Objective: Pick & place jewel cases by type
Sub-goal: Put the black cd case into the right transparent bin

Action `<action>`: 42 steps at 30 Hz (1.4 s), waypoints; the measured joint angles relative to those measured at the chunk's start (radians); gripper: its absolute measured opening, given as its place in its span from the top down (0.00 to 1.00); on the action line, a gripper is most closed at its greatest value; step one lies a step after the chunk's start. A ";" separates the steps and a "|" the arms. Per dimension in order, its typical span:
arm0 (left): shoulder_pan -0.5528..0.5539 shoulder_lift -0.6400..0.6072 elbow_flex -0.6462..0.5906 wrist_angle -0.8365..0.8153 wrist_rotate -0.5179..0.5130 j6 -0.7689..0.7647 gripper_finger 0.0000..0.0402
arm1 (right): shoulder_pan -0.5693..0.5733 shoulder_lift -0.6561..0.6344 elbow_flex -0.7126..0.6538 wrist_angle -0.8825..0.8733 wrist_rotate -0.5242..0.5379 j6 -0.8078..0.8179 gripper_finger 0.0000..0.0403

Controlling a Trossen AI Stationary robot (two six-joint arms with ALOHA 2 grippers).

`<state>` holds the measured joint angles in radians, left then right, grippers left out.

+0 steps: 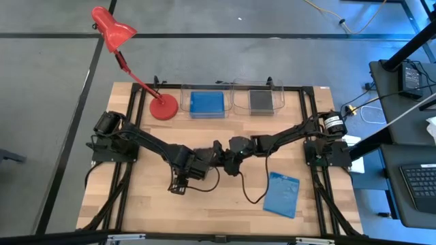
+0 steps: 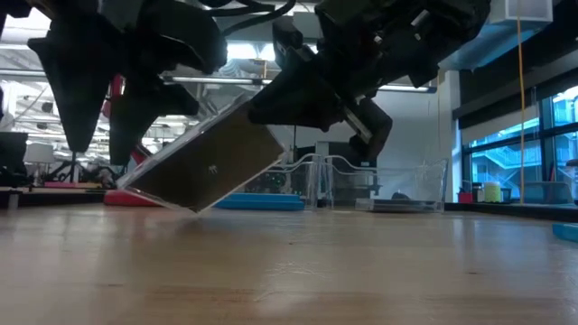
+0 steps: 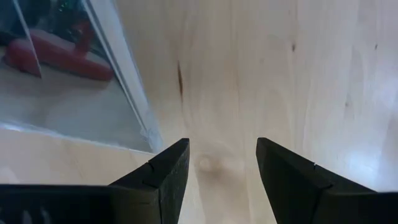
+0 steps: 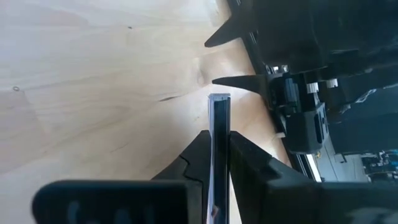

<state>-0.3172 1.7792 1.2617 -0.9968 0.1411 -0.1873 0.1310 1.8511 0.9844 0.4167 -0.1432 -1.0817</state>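
**Clear case held tilted at mid-surface, trays waiting behind**

The right gripper (image 4: 219, 155) clamps a clear jewel case (image 2: 212, 162) edge-on between its fingers, the case tilted with one corner low, just above or on the wooden surface (image 1: 225, 204). The left gripper (image 3: 221, 168) hovers just beside it, fingers parted around nothing. To do this well, the right arm should lift the case clear before carrying it, keeping it away from the left gripper. A blue case (image 1: 281, 194) lies nearer the front right. Farther back, two clear trays stand side by side: one holds a blue case (image 1: 206, 103), the other a dark case (image 1: 260, 101). A red lamp (image 1: 163, 107) crowds the left tray.
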 joint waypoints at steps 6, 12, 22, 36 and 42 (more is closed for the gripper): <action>0.000 -0.007 0.000 -0.050 0.001 -0.103 0.54 | 0.000 0.000 0.000 0.000 0.019 0.000 0.89; -0.004 -0.096 0.000 -0.077 -0.058 -0.191 0.54 | 0.000 0.000 0.000 0.002 0.068 0.004 0.89; -0.004 -0.287 0.000 -0.054 -0.372 -0.348 0.54 | 0.000 -0.060 0.000 0.006 0.174 0.063 0.89; -0.005 -0.314 0.000 -0.054 -0.459 -0.319 0.54 | -0.063 -0.369 0.000 -0.065 0.396 0.614 0.89; -0.024 -0.358 0.000 -0.060 -0.489 -0.270 0.54 | -0.084 -0.515 0.000 -0.239 0.506 0.756 0.89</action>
<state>-0.3408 1.4216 1.2617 -1.0568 -0.3482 -0.4576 0.0468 1.3364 0.9848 0.1780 0.3630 -0.3256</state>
